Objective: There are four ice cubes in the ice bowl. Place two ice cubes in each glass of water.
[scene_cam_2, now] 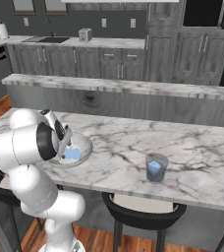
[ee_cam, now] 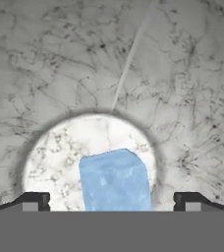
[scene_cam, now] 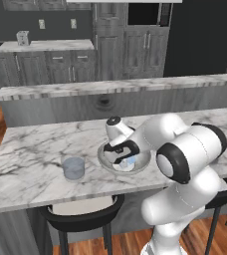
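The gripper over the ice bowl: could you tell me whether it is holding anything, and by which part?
Nothing is held: the gripper is open above the ice cubes in the ice bowl.

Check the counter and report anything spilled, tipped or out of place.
Nothing stands out. The ice bowl sits upright on the marble counter with pale blue ice inside, and the gripper hangs open over it. Both glasses stand upright; the right-hand one holds a cube. No spills show.

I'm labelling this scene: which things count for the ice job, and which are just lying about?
For the job: ice bowl, ice cube, left glass, right glass, gripper with jaws open.
Lying about: toaster, paper towel roll, stool.
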